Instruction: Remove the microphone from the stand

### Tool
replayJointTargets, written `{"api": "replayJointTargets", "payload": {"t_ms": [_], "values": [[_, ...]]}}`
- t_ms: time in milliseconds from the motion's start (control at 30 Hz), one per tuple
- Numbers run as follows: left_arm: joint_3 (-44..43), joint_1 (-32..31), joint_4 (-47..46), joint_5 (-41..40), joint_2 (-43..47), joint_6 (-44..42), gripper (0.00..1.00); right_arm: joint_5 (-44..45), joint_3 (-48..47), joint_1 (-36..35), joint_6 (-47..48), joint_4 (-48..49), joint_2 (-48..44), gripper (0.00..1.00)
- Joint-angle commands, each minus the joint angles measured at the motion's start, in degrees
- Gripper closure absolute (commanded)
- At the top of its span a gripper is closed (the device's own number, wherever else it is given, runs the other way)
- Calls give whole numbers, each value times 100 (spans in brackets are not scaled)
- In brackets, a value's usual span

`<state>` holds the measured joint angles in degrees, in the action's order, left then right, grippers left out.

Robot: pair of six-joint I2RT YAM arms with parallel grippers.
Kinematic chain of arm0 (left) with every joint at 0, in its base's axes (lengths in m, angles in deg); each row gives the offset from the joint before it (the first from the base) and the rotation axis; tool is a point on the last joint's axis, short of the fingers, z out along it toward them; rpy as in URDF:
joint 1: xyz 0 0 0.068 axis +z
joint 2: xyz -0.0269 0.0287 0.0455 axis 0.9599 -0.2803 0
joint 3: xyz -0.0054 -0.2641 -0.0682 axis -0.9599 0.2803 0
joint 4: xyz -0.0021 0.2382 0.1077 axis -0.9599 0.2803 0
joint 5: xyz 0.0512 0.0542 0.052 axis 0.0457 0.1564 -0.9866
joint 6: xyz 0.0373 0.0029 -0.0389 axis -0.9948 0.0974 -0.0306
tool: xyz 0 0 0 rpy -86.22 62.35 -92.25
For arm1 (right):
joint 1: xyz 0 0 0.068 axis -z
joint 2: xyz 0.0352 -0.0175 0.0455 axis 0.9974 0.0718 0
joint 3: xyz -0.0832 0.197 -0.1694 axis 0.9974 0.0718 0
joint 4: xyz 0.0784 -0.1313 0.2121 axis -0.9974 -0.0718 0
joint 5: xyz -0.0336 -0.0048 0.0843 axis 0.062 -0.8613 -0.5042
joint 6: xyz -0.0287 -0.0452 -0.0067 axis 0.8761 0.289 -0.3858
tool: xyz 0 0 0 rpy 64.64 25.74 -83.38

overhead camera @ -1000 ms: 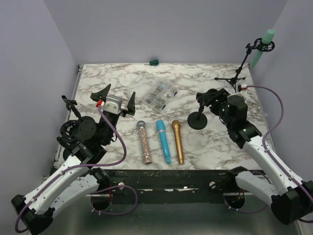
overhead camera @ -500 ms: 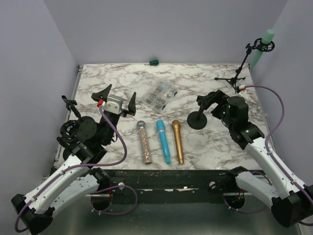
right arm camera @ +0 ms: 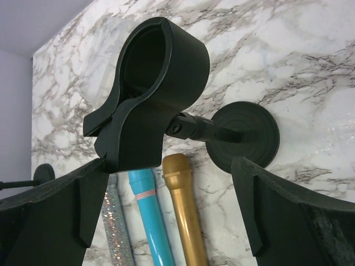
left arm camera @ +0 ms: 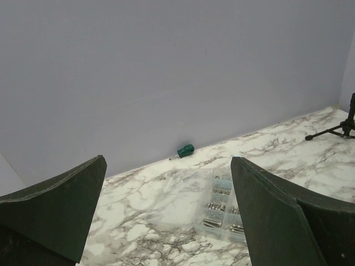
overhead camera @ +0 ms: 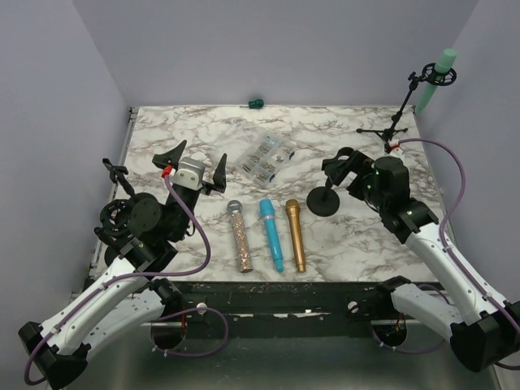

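Marble table (overhead camera: 203, 130): three loose microphones (overhead camera: 271, 236), green microphone (overhead camera: 443, 69) on tripod stand (overhead camera: 398, 114); left gripper (overhead camera: 192, 162), right gripper (overhead camera: 343, 165) spread, empty.

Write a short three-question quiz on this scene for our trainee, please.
1. True or false: the clip of the round-base stand holds a microphone.
2. How many microphones lie flat on the table?
3. What colour is the microphone on the tripod stand: A gold, B blue, C mint green?
Key: 1 false, the clip is empty; 2 three (glitter, blue, gold); 3 C.
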<state>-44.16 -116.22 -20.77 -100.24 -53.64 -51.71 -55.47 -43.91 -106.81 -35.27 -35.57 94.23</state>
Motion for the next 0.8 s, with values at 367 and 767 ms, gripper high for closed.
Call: {"api": "replayJointTargets", "payload": {"t_ms": [367,767], "values": [[-58,-48,-7,54,97,68,1,29,-84,10,-1601,911,176,0],[-48,-57,-16,87,91,122,1,913,660,36,-2535,1427,51,9]]}}
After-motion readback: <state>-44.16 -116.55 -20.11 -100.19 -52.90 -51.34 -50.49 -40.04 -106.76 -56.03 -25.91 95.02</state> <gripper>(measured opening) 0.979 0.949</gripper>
